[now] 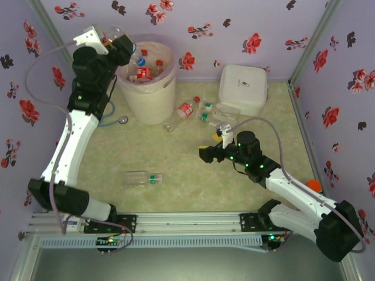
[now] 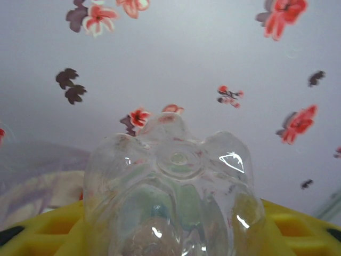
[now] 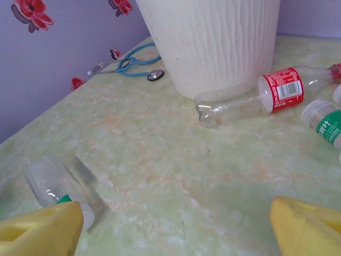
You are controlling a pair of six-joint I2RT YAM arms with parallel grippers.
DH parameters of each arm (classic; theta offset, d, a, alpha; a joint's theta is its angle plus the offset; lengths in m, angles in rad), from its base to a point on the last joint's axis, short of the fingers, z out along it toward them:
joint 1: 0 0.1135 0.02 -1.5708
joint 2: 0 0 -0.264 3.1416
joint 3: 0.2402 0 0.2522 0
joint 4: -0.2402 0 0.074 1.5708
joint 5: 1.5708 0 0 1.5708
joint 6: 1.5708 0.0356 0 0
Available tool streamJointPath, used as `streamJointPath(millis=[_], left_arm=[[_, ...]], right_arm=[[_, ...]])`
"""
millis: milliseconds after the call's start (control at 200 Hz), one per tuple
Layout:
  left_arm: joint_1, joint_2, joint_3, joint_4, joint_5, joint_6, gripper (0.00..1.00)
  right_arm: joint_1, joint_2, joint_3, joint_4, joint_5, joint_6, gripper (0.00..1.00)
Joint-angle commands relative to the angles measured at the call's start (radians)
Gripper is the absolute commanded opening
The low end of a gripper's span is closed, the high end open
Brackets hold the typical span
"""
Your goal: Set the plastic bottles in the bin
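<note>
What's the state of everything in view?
bin: upright, several bottles inside
left gripper: shut on clear bottle, near the bin's rim
right gripper: open, empty
red-label bottle: on its side beside the bin
green-label bottle: on its side, alone
white box: lid shut

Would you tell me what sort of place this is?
Likely a staged robot test booth: flowered wall panels, a metal rail at the near edge, and bottles strewn beside a bin.
</note>
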Motion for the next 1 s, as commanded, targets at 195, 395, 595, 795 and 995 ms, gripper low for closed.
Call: streamJointPath(millis=[195,395,595,795,995], left_arm=[[0.031,0.363,0.317,-0.226,0.048,0.125,0.00],[-0.008,0.481,0.411,-0.386,0.076,0.221,0.00],[-0.049,0.628,0.543,-0.604,0.061,0.318,0.03],[-0.078,0.666,0.571,-0.619,0.037,0.365,0.77],[-0.087,0.632,0.630,-0.616,0.026,0.393,0.94]], right_arm=[[-0.006,-0.088,0.003,-0.137,0.048,-0.057,0.90],[-0.006,-0.112,-0.006,-0.171,0.059,-0.063,0.91],[-0.007,-0.100,-0.010,-0.167,0.061,-0.063,0.90],[-0.006,-0.084,0.007,-0.168,0.054,-0.059,0.90],[-0.007,-0.072,0.013,-0.175,0.045,-0.059,0.88]])
